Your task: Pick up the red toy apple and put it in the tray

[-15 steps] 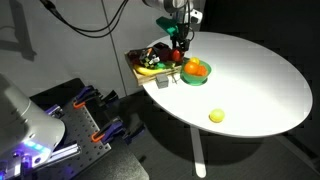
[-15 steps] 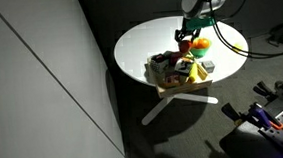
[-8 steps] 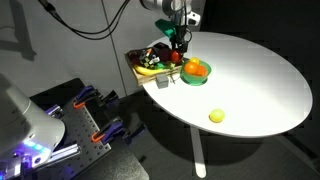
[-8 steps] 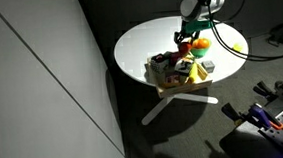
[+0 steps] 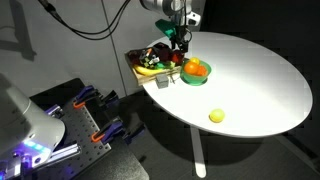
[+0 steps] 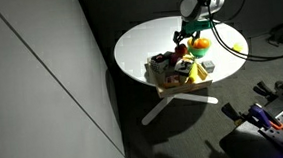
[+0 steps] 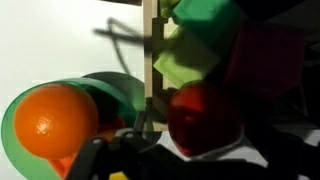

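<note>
A round white desk spreads beneath the hand, brightly lit — dark floor around it, a pale grey wall well apart from the hand.

One each: apple, tray, bowl, ball

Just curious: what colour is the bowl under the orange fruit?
Green bowl, clearest in the wrist view.
</note>
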`<state>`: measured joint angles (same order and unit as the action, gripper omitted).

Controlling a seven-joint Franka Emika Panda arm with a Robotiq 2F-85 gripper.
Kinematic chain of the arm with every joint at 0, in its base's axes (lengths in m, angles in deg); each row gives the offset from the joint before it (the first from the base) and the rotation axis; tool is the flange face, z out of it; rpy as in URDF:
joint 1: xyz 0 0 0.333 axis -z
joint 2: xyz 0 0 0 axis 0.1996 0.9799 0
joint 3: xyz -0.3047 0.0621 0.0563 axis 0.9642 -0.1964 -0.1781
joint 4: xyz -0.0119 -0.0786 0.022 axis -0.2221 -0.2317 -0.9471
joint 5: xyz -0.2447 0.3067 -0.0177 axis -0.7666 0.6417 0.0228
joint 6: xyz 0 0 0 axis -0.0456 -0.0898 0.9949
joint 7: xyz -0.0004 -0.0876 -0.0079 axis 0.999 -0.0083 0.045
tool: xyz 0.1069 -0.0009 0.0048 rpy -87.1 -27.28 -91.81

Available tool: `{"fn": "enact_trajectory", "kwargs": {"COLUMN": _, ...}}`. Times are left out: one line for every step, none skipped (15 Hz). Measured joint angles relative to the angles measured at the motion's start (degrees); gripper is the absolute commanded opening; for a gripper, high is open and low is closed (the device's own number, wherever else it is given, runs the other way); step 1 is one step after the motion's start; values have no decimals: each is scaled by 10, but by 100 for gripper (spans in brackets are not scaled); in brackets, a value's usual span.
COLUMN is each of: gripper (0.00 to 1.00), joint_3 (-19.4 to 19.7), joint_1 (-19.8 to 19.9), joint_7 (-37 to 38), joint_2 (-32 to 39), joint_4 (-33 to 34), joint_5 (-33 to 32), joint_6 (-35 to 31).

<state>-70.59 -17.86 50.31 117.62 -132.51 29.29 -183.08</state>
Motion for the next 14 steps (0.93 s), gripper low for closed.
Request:
{"fn": "enact_trajectory", "kwargs": {"gripper": 100, "joint_3": 0, "joint_1": 0, "joint_7": 0, "joint_2": -1, "joint_4": 0, "joint_5": 0, "joint_6": 0}}
{"fn": "enact_trajectory", "kwargs": {"gripper": 100, "joint_3": 0, "joint_1": 0, "joint_7": 0, "joint_2": -2, "joint_4": 0, "joint_5": 0, "joint_6": 0}}
{"fn": "enact_trajectory", "kwargs": {"gripper": 100, "joint_3": 0, "joint_1": 0, "joint_7": 0, "joint_2": -3, "joint_4": 0, "joint_5": 0, "joint_6": 0}}
{"fn": "enact_trajectory", "kwargs": {"gripper": 100, "joint_3": 0, "joint_1": 0, "joint_7": 0, "joint_2": -6, "joint_4": 0, "joint_5": 0, "joint_6": 0}}
{"fn": "enact_trajectory", "kwargs": {"gripper": 100, "joint_3": 0, "joint_1": 1, "joint_7": 0, "joint_2": -9, "joint_4": 0, "joint_5": 0, "joint_6": 2}}
{"fn": "enact_trajectory", "kwargs": {"gripper": 100, "joint_3": 0, "joint_1": 1, "joint_7": 0, "joint_2": -14, "joint_4": 0, "joint_5": 0, "joint_6": 4}}
{"fn": "enact_trajectory", "kwargs": {"gripper": 100, "joint_3": 0, "joint_1": 2, "joint_7": 0, "joint_2": -19, "joint_4": 0, "joint_5": 0, "joint_6": 11}}
{"fn": "enact_trajectory", "kwargs": {"gripper": 100, "joint_3": 0, "joint_1": 3, "joint_7": -2, "joint_2": -26, "joint_4": 0, "joint_5": 0, "joint_6": 21}}
{"fn": "enact_trajectory", "kwargs": {"gripper": 100, "joint_3": 0, "joint_1": 5, "joint_7": -3, "joint_2": -33, "joint_4": 0, "joint_5": 0, "joint_6": 32}}
{"fn": "enact_trajectory", "kwargs": {"gripper": 100, "joint_3": 0, "joint_1": 7, "joint_7": -5, "joint_2": -40, "joint_4": 0, "joint_5": 0, "joint_6": 43}}
{"fn": "enact_trajectory", "kwargs": {"gripper": 100, "joint_3": 0, "joint_1": 9, "joint_7": -7, "joint_2": -48, "joint_4": 0, "joint_5": 0, "joint_6": 53}}
{"fn": "enact_trajectory", "kwargs": {"gripper": 100, "joint_3": 1, "joint_1": 11, "joint_7": -10, "joint_2": -55, "joint_4": 0, "joint_5": -1, "joint_6": 64}}
{"fn": "enact_trajectory", "kwargs": {"gripper": 100, "joint_3": 1, "joint_1": 13, "joint_7": -13, "joint_2": -63, "joint_4": 0, "joint_5": -1, "joint_6": 74}}
{"fn": "enact_trajectory", "kwargs": {"gripper": 100, "joint_3": 1, "joint_1": 15, "joint_7": -17, "joint_2": -69, "joint_4": -1, "joint_5": -4, "joint_6": 83}}
